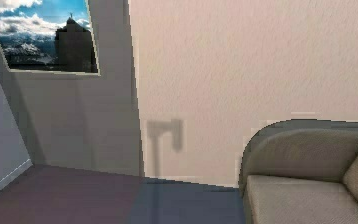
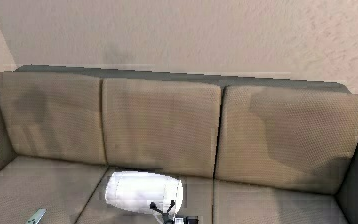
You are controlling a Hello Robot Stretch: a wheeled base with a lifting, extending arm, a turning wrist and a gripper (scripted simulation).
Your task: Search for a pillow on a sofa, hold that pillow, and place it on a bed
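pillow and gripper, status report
Status: gripper by the white pillow, hold cannot be told. It lies on the sofa seat. Small grey thing lies apart, nothing blocking.

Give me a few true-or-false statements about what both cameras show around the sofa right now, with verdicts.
1. A white pillow lies on the seat of the sofa. True.
2. The sofa's back is made of two cushions. False: three back cushions sit side by side.
3. The pillow hangs in the air, clear of the seat. False: it rests on the seat, with the claw at its lower right edge. Whether the claw holds anything cannot be told.
4. A rounded sofa arm shows at the forward view's right. True.
5. The wall behind the sofa is bright blue. False: it is beige.
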